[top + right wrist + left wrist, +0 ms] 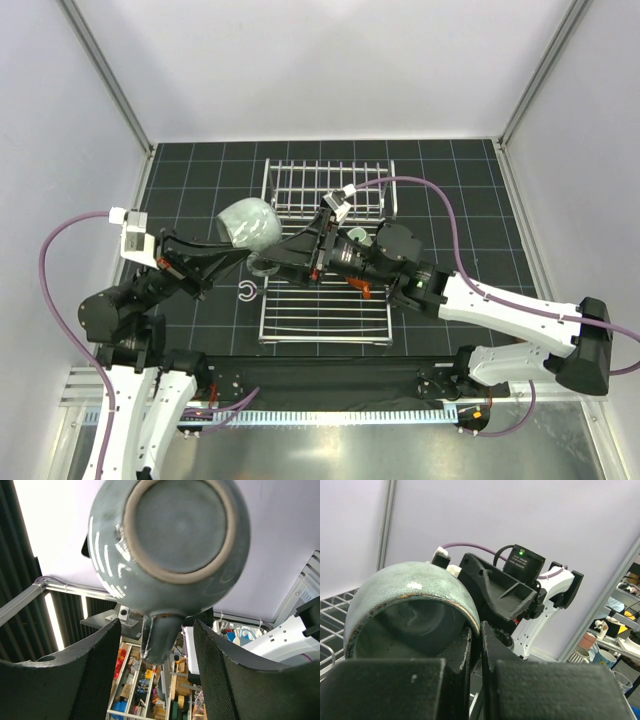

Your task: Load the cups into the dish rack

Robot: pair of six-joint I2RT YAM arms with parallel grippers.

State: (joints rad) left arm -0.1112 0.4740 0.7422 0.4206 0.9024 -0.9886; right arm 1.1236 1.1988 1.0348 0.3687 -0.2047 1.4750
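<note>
The left end effector (479,640) is clamped on the rim of the grey-green mug (410,587), which hangs in the air over the left edge of the dish rack (320,315). The right end effector (156,630) stands apart, with the mug's handle between its fingers; contact is unclear. From above, its fingertips are hidden.
</note>
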